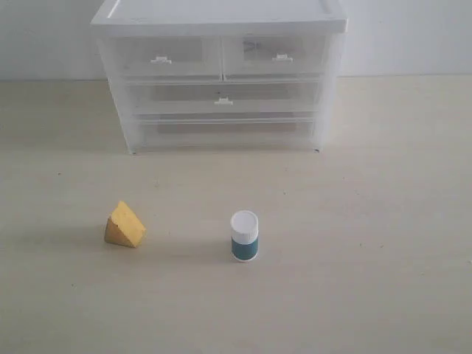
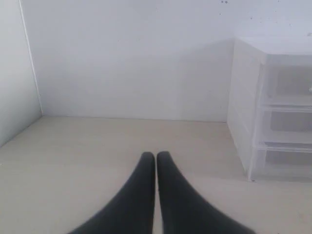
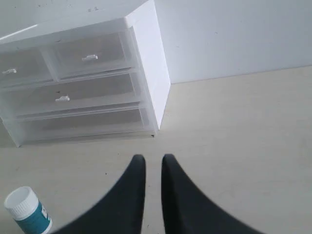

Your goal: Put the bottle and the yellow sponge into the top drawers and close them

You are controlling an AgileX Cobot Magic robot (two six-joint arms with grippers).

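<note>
The bottle [image 1: 244, 236] stands upright on the table, with a white cap and a teal band; the right wrist view also catches the bottle [image 3: 28, 209] beside the right gripper's fingers. To its left lies the yellow sponge [image 1: 125, 226], a wedge. At the back, the left top drawer [image 1: 161, 57] and the right top drawer [image 1: 276, 55] are both pushed in. My left gripper [image 2: 156, 155] is shut and empty, low over bare table. My right gripper [image 3: 153, 158] is shut but for a narrow slit and holds nothing. Neither arm shows in the exterior view.
The white drawer cabinet [image 1: 221, 15] stands against the back wall, with two full-width drawers [image 1: 223, 98] under the top pair. In the left wrist view the cabinet [image 2: 243, 107] is off to one side, and a wall corner [image 2: 29, 63] closes the other.
</note>
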